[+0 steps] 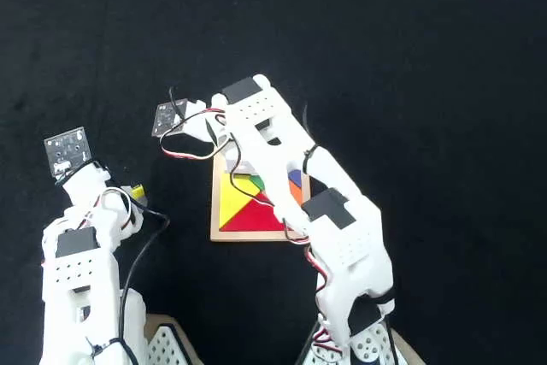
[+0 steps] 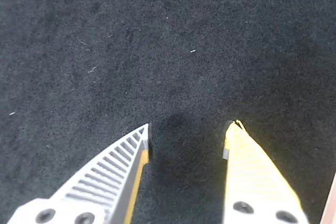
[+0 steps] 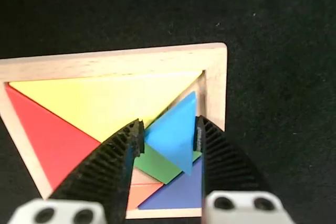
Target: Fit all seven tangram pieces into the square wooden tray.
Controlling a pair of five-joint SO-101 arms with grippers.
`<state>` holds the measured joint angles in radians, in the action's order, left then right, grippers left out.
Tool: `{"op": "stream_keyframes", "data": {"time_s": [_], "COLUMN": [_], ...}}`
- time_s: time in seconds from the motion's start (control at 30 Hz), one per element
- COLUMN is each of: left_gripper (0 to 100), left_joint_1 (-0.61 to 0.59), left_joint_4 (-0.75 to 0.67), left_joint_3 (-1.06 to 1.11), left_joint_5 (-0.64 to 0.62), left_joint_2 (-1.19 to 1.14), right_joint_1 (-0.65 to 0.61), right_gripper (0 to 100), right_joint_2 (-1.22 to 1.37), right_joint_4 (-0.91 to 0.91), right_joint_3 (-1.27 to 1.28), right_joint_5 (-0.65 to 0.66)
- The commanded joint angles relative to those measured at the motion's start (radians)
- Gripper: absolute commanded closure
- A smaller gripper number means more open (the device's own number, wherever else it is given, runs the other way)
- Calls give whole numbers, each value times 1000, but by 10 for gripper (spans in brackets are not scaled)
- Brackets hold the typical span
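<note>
The square wooden tray (image 1: 248,236) is parked about mid-table on the black cloth (image 1: 427,83). The left gripper (image 2: 186,132) is held off to its left, spread apart over bare cloth. Inside the tray, the big yellow triangle (image 3: 105,100) is laid along the left rim and the big red triangle (image 3: 47,140) along the front rim, edge to edge. The light blue triangle (image 3: 176,132) is pinched in the right gripper (image 3: 169,129) over the green piece (image 3: 157,163), with the dark blue piece (image 3: 178,192) and orange piece (image 3: 139,192) tucked right beside it.

White arms (image 1: 265,138), black servos (image 1: 325,207), red cables (image 1: 184,155); right claw (image 3: 169,124) black and ribbed.
</note>
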<state>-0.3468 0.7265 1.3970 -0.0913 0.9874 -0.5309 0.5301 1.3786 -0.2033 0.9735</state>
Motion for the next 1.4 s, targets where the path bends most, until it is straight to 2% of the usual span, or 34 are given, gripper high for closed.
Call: {"op": "stream_keyframes", "data": {"time_s": [0.0,0.13,0.4,0.5,0.63,0.67,0.77,1.0,1.17,1.37], "left_gripper": [762,762,762,762,762,762,762,762,762,762], "left_joint_1": [8,8,8,8,8,8,8,8,8,8], "left_joint_4": [-17,-17,-15,-14,-14,-14,-14,-15,-17,-18], "left_joint_3": [-2,-2,-2,-2,-2,-2,-2,-2,-2,-2], "left_joint_5": [0,0,0,0,0,0,0,0,0,0], "left_joint_2": [0,0,2,2,2,2,2,0,-2,-2], "right_joint_1": [-11,-12,-8,18,55,61,64,58,92,180], "right_gripper": [845,747,741,786,980,990,979,988,988,988], "right_joint_2": [-8,-8,-16,-39,-71,-73,-38,44,-31,-277], "right_joint_4": [8,0,6,8,0,-5,-44,-89,52,235], "right_joint_3": [-42,-28,-38,-54,-59,-58,-39,-45,-147,-200], "right_joint_5": [8,8,11,8,-12,-40,-87,-92,-135,-236]}}
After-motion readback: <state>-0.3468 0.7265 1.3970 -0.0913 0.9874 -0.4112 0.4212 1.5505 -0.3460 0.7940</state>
